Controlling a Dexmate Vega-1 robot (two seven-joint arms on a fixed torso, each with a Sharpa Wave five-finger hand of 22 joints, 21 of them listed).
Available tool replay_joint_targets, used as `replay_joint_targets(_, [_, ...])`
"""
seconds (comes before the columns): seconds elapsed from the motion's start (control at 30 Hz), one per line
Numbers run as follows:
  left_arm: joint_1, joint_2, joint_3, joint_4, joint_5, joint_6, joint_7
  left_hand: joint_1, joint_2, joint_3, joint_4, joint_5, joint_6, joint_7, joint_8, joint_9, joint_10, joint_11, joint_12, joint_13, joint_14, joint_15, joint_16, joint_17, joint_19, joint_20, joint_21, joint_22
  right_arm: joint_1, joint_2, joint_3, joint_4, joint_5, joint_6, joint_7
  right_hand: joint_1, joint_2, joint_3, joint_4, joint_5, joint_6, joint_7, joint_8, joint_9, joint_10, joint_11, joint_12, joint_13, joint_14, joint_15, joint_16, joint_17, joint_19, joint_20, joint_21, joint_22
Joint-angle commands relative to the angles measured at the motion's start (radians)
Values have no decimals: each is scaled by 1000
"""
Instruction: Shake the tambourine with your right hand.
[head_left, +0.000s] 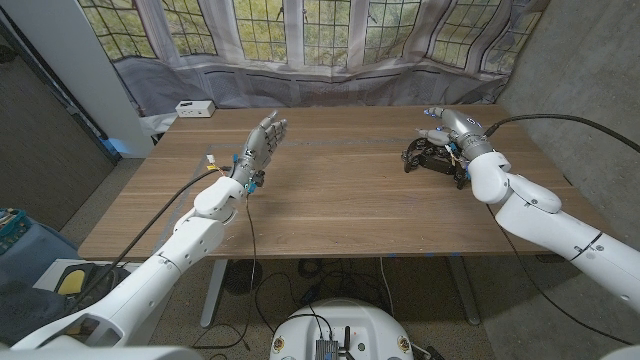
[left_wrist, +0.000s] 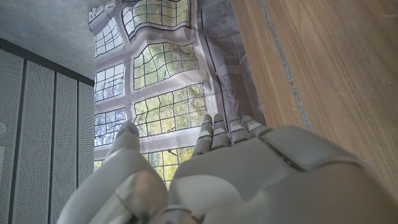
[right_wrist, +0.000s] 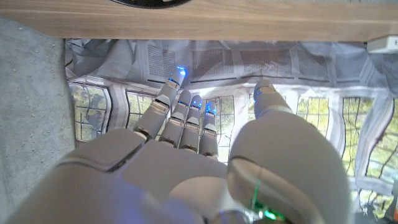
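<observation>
Wooden table (head_left: 330, 190) | tambourine (head_left: 428, 157) half hidden by right hand (head_left: 452, 133)

Bare table (head_left: 340, 190) between hands; tambourine (head_left: 428, 157) right.

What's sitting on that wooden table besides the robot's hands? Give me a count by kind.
Tambourine: 1, dark, beside the right hand
White box: 1, at the far left corner
Total: 2
</observation>
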Motion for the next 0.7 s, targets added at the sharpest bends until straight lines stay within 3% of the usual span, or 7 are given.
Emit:
replay_joint_targets(0.03, [6, -5, -8, -2, 1, -15, 11, 0, 2, 6, -1, -2, 6, 6, -2, 3, 2, 2, 2, 4, 0, 9, 0, 5, -6, -3, 3, 6, -38, 86, 83, 74, 199, 254, -104, -13, 5, -1, 4, -3, 19, -3, 7, 1, 1, 8, 5, 1, -5, -1, 3, 0, -5, 0, -4, 1])
replay_joint_targets(0.2, [-9, -12, -1, 17, 3, -16, 2, 0, 2, 6, -1, -2, 6, 5, -2, 3, 2, 3, 2, 4, 1, 10, 0, 5, -5, -3, 3, 6, -32, 119, 97, 122, 279, 359, -90, -12, 18, 0, -5, -1, -40, -5, -17, 0, -19, 5, -2, -2, -27, 4, 3, -4, -23, 4, -20, 2])
replay_joint_targets(0.33, [-14, -19, 0, 28, 0, -23, -3, 0, 2, 6, -1, -2, 7, 3, -2, 3, 2, 2, 2, 4, 0, 9, 0, 5, -6, -2, 3, 6, -24, 135, 102, 154, 332, 421, -67, -38, 17, -12, 1, -4, -76, -9, -27, -1, -45, 14, -9, -3, -51, 9, 0, -7, -45, 8, -36, 2])
replay_joint_targets(0.47, [-16, -23, 2, 35, -1, -29, -10, 0, 2, 6, -1, -2, 7, 2, -2, 3, 1, 2, 2, 4, 0, 9, 0, 5, -6, -3, 3, 6, -10, 147, 109, 200, 412, 498, -8, -99, 7, -39, 20, -5, -131, 12, -33, -2, -89, 28, -14, -5, -96, 29, -5, -14, -83, 9, -61, 2])
replay_joint_targets(0.7, [-14, -25, 3, 41, -5, -32, -18, 0, 2, 6, -1, -2, 6, 1, -2, 3, 0, -1, 1, 4, 0, 9, 0, 5, -6, -3, 3, 6, 10, 176, 112, 269, 537, 584, 75, -166, 3, -67, 31, -4, -170, 25, -24, -5, -162, 49, -16, -9, -200, 50, -15, -29, -222, 13, -104, 0])
